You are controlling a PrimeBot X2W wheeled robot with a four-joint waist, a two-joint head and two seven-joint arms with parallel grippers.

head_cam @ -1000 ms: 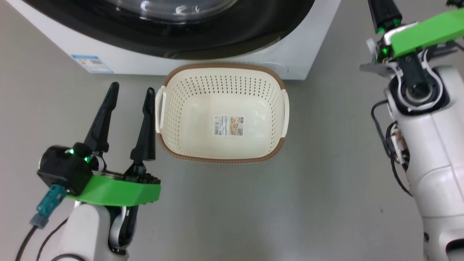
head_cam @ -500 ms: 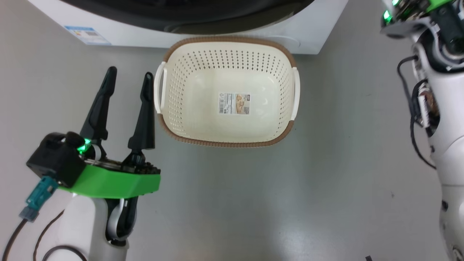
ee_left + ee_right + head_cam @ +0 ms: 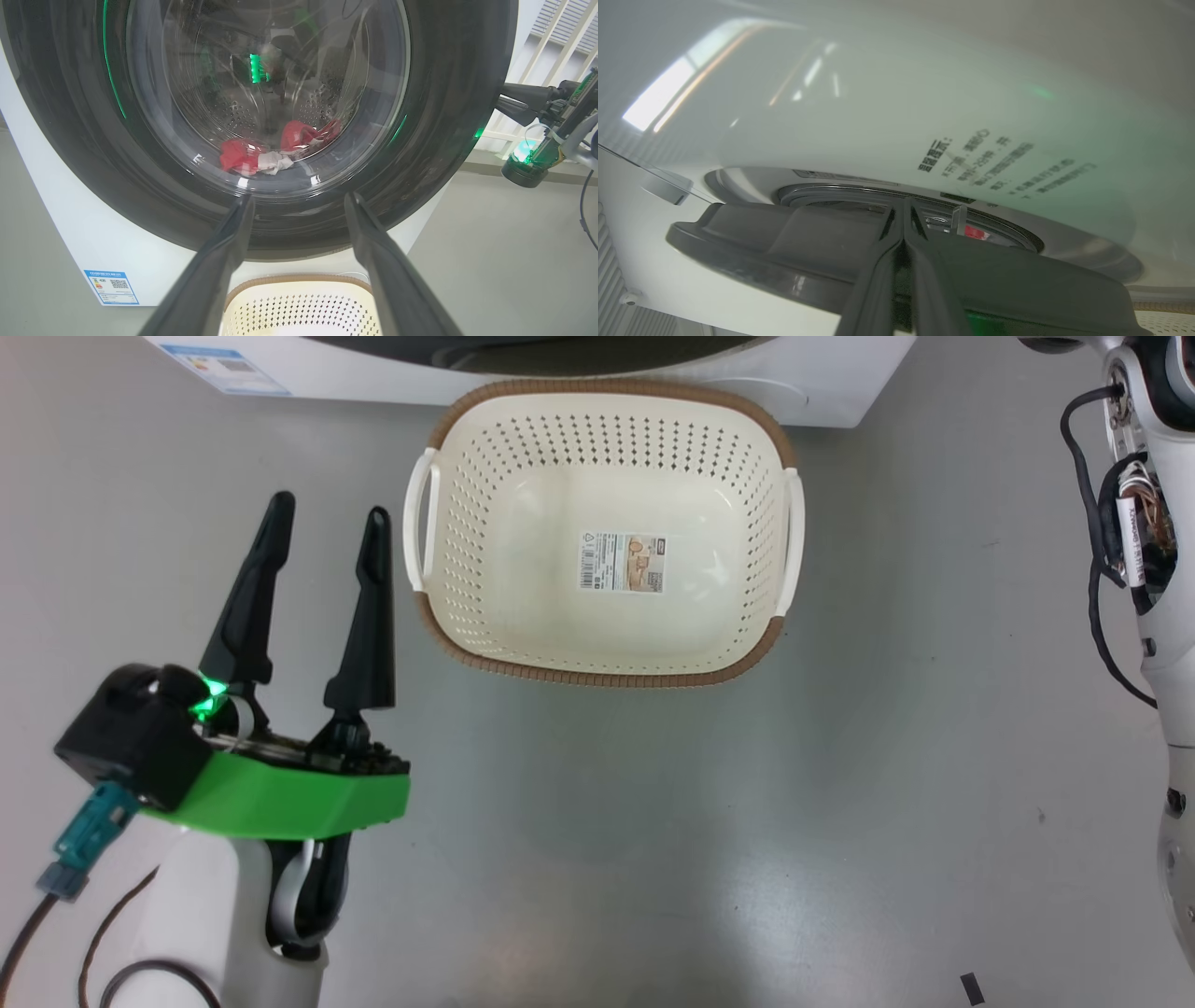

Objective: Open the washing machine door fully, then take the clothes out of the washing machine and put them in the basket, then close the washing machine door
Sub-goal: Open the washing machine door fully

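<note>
The basket [image 3: 597, 677] stands on the grey floor [image 3: 653, 849], just near of the washer [image 3: 822, 392], with a sticker [image 3: 624, 562] showing on its bottom. The left claw [image 3: 329, 509] hangs to the left of the basket with its fingers spread wide and nothing between them. They point far, toward the washer, and the right finger is just beside the basket's left handle.

From the left wrist, the door [image 3: 444, 116] faces the camera and looks shut or nearly so. Behind its glass the clothes [image 3: 243, 156] lie at the bottom of the drum [image 3: 233, 116] – red pieces with some white. A blue label [image 3: 111, 285] sits low on the washer's left front.

The right claw [image 3: 903, 205] is up at the door's right edge, its fingers pressed together and holding nothing. From its wrist, the tips point into the seam between the dark door rim and the white front, where a spot of red shows – whether they touch the rim I cannot tell.
</note>
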